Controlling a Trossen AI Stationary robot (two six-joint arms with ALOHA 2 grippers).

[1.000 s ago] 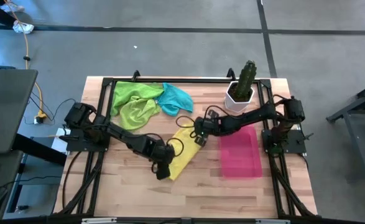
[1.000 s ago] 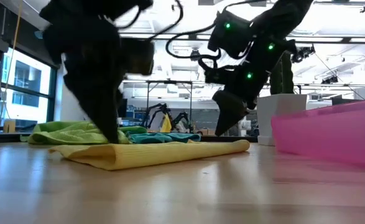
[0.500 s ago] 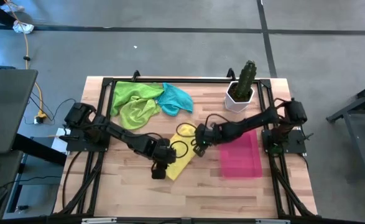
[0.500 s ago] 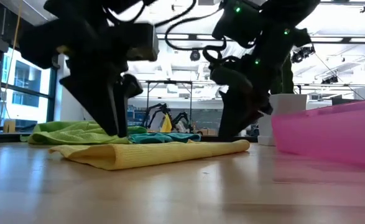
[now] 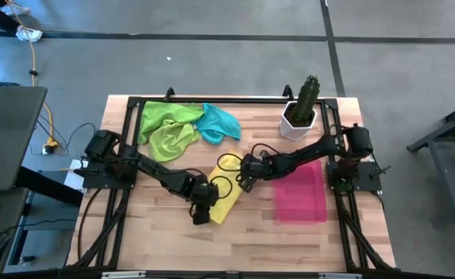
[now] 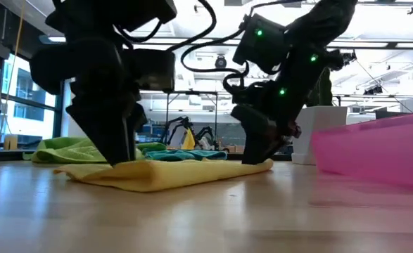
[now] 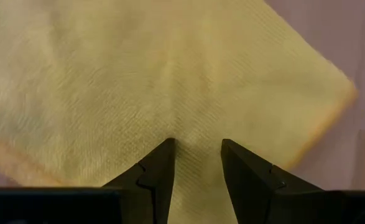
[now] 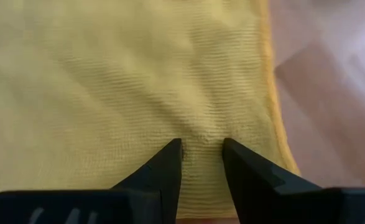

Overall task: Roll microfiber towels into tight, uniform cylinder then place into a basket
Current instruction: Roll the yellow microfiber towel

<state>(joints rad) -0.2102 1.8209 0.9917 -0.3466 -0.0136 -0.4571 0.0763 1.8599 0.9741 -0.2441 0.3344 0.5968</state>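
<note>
The yellow towel [image 5: 225, 194] lies folded flat near the middle of the table [image 5: 250, 240], with both grippers down on it. The left gripper [image 5: 201, 211] presses at its near end and the right gripper [image 5: 243, 177] at its far end, close to the basket [image 5: 299, 194]. The wrist views show what the overhead view cannot: the left gripper's [image 7: 196, 151] fingers stand a little apart with their tips on the yellow weave, and the right gripper's [image 8: 201, 149] fingers stand likewise, with a small ridge of cloth bunched between them near the towel's hemmed edge. Whether either truly pinches the cloth cannot be told. The low view shows the towel [image 6: 164, 173] as a thin flat slab on the wood, both grippers touching its top. Behind it, toward the table's far left corner, two lime green towels [image 5: 167, 126] lie crumpled, with the teal towel [image 5: 220, 123] touching them. A white pot with a cactus [image 5: 301, 110] stands just beyond the empty pink basket.
</note>
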